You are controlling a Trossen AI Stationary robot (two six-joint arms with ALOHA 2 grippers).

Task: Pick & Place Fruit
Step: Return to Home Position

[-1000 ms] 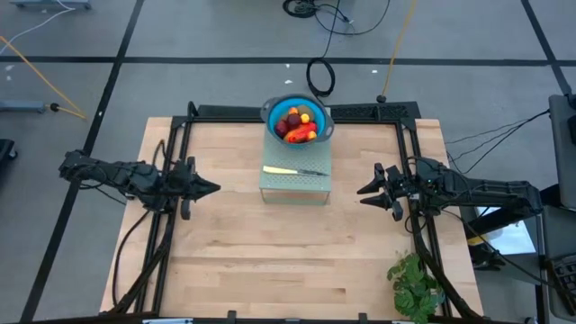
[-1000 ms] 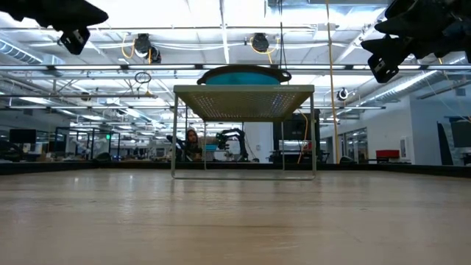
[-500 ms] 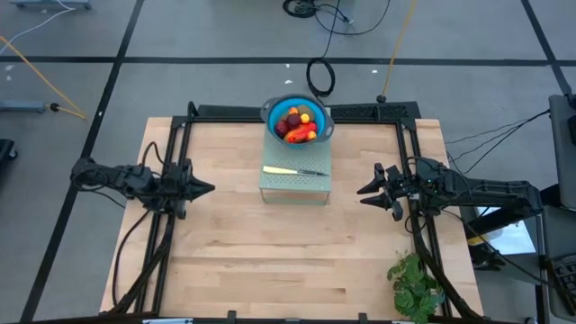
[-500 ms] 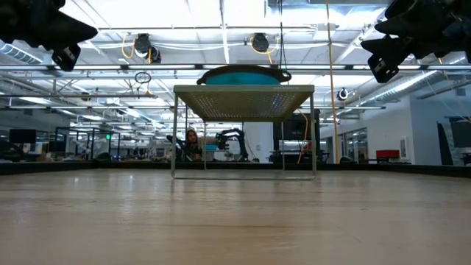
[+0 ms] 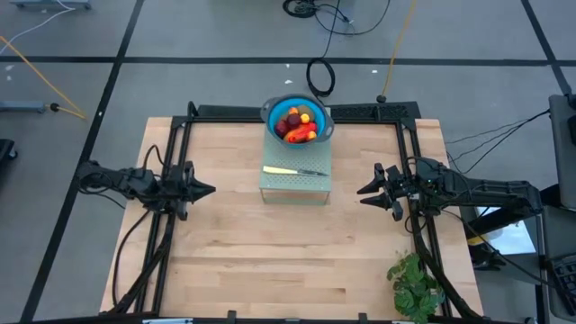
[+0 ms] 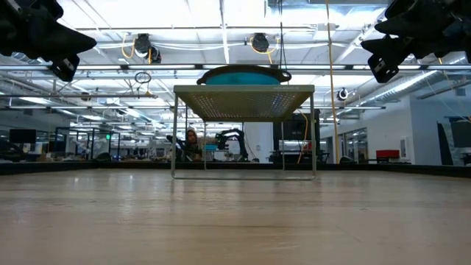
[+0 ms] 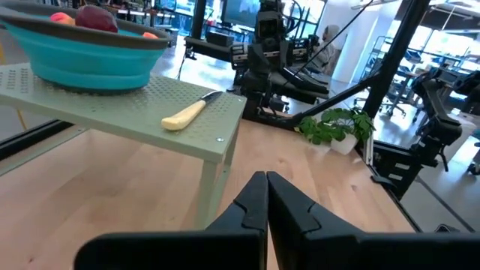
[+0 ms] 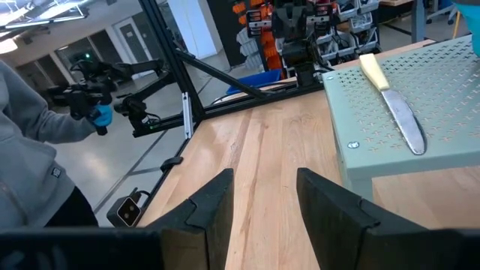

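The fruit (image 5: 298, 124) sits heaped in a blue bowl (image 5: 298, 120) on the far end of a pale green perforated stand (image 5: 296, 175); dark-red balls, orange and yellow pieces show, and a red ball (image 7: 96, 16) tops the bowl (image 7: 86, 52) in the left wrist view. My left gripper (image 5: 212, 190) hovers shut above the table, left of the stand, pointing at it. My right gripper (image 5: 362, 193) hovers open to the stand's right, also pointing at it. In the low view only the bowl's rim (image 6: 243, 75) shows above the stand.
A pale-handled knife (image 5: 294, 171) lies on the stand in front of the bowl, seen also as knife (image 7: 190, 111) and knife (image 8: 392, 101). A green leafy bunch (image 5: 414, 286) sits at the table's near right corner. A person in grey (image 8: 37, 150) stands beyond the table's near end.
My left gripper has drawn back a little toward the table's left edge and sunk slightly, staying shut. The right arm and the fruit have kept still.
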